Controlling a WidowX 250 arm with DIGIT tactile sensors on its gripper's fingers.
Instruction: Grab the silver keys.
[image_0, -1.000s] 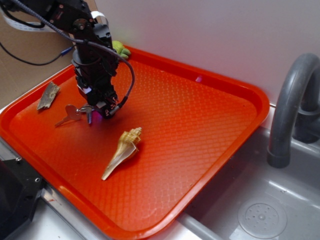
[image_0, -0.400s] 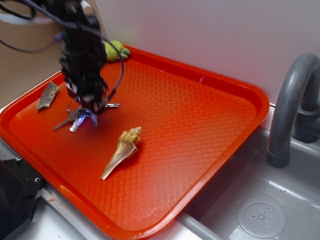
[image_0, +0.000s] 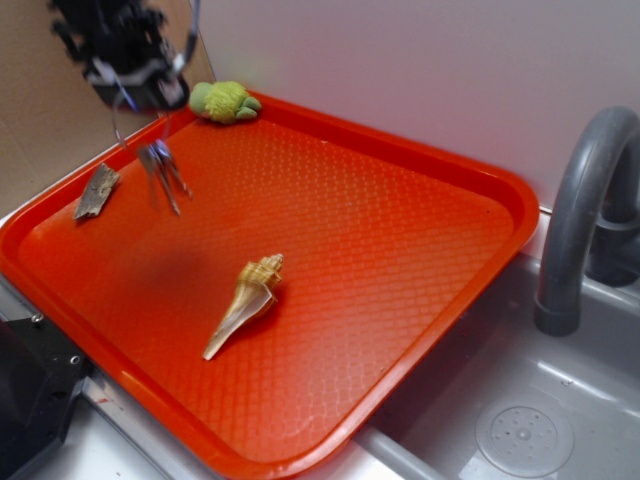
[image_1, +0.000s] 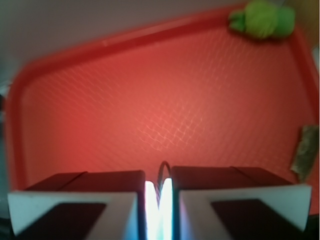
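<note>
1. Since 0.4 s ago, hand (image_0: 135, 85) has risen to upper left of frame; silver keys (image_0: 162, 172) lifted off the red tray (image_0: 420, 250).
2. Hand pinches the key ring: wrist view shows its pads (image_1: 125, 200) nearly together with a thin wire loop between them.
3. Keys dangle below the hand, above the tray, beside the bark chip (image_0: 96, 191).
4. Seashell (image_0: 246, 302) lies mid-tray; green plush toy (image_0: 224, 101) at the tray's far rim.
</note>
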